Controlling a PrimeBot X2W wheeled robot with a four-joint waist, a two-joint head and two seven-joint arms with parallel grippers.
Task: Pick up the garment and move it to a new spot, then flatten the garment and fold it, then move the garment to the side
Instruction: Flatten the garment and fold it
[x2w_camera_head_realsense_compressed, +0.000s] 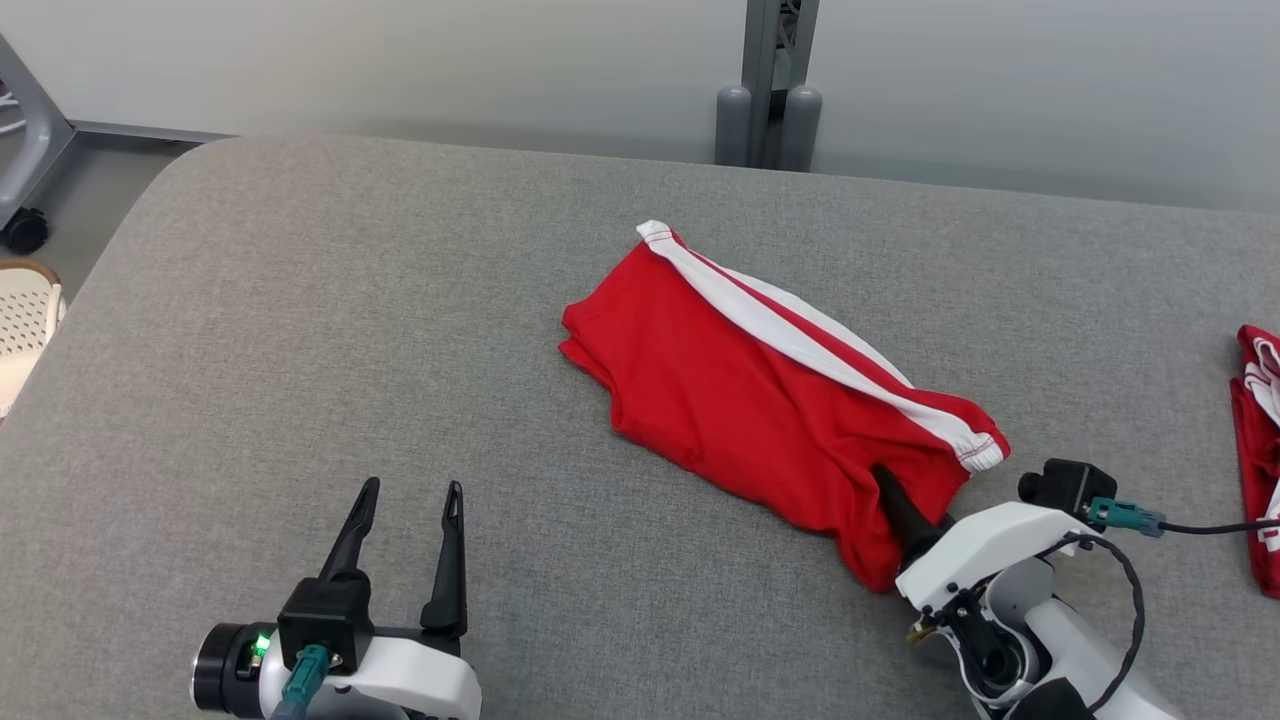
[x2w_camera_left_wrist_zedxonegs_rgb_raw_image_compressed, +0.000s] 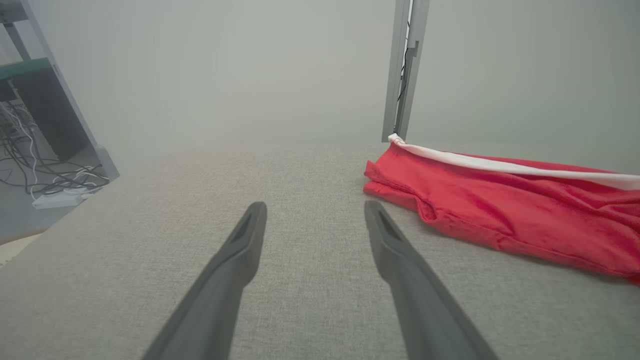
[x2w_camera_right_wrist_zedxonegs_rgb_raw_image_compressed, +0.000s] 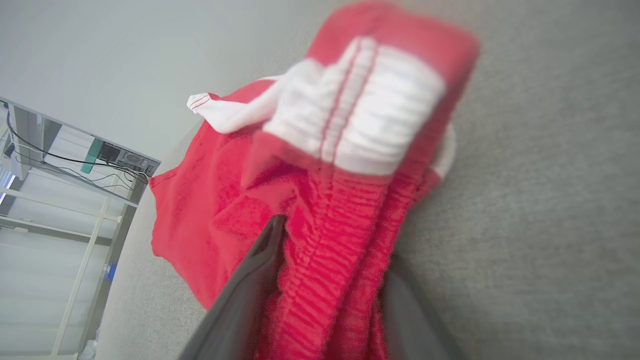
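Slippage risk: right gripper (x2w_camera_head_realsense_compressed: 890, 488) is just closing on the shorts (x2w_camera_head_realsense_compressed: 760, 390) at their bunched waistband (x2w_camera_right_wrist_zedxonegs_rgb_raw_image_compressed: 320, 300) at five o'clock, so dragging could unfold them; left gripper (x2w_camera_head_realsense_compressed: 410, 520) gapes empty at seven.

A red garment (x2w_camera_head_realsense_compressed: 760, 400) of soft, matt knit cloth, with a smooth white stripe and a ribbed waistband, is seen on a table (x2w_camera_head_realsense_compressed: 300, 350) covered in coarse-woven, matt grey fabric. Left of the garment, the left gripper (x2w_camera_head_realsense_compressed: 413, 485) is shown with fingers (x2w_camera_left_wrist_zedxonegs_rgb_raw_image_compressed: 235, 260) of dull dark plastic. Behind the garment a post (x2w_camera_head_realsense_compressed: 770, 80) of satin grey metal is seen, and at the garment's near end a wrist shell (x2w_camera_head_realsense_compressed: 985, 545) of glossy white plastic.
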